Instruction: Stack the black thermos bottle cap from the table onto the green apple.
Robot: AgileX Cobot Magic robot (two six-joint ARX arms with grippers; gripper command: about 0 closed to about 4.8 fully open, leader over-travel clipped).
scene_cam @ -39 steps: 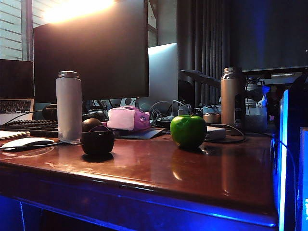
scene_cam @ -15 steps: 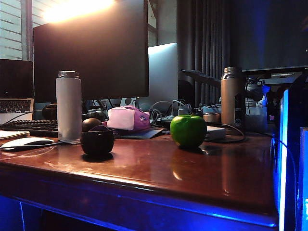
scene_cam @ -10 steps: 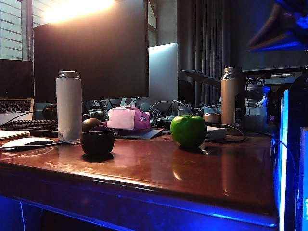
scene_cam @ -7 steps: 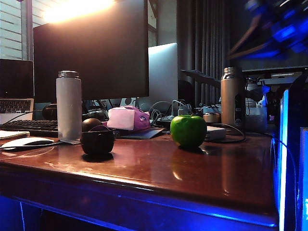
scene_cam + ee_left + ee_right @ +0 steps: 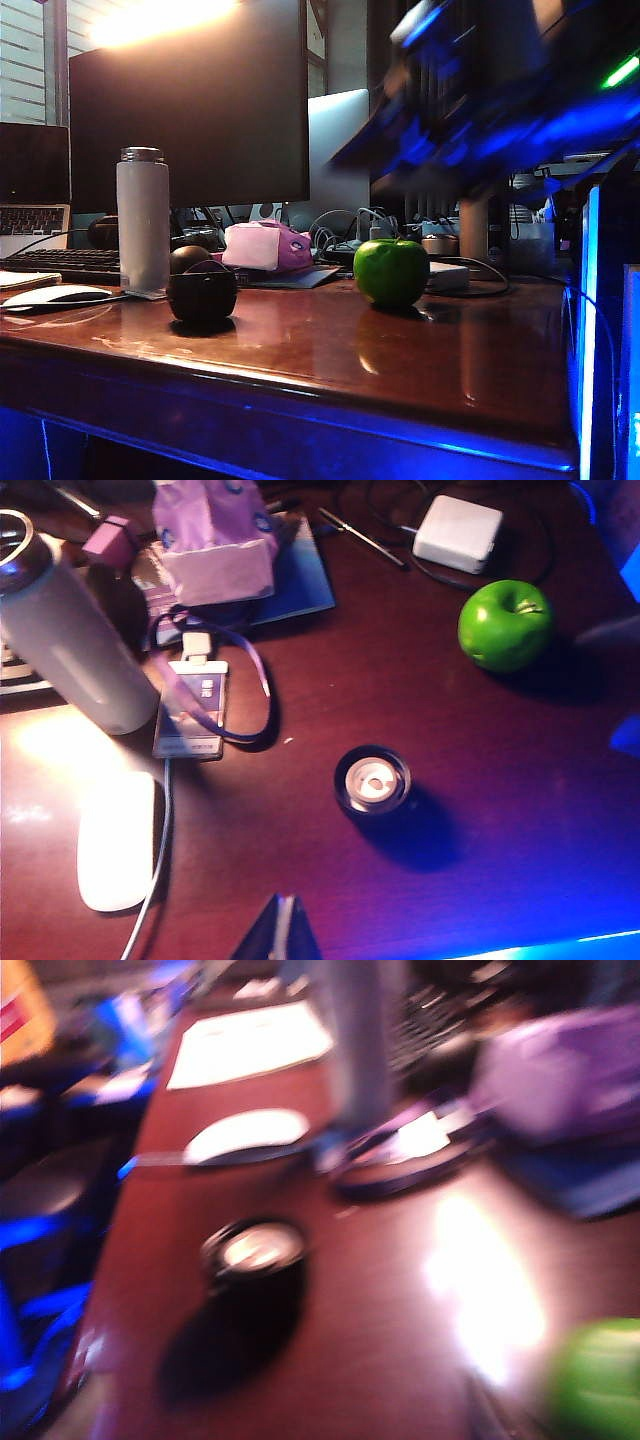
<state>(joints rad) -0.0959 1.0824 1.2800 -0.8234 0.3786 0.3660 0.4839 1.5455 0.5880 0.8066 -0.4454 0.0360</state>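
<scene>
The squat matte black thermos bottle cap (image 5: 202, 294) stood near the glossy reddish-brown wooden table's (image 5: 400, 370) front edge, well apart from the shiny green apple (image 5: 391, 271), while the right gripper (image 5: 440, 150) blurred above, its finger spread unreadable, and the left gripper (image 5: 280, 935) showed only a tip.

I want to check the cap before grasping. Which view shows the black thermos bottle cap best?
The left wrist view: black thermos bottle cap sharp from above, open side up. Exterior view shows its side; right wrist view is blurred.
</scene>
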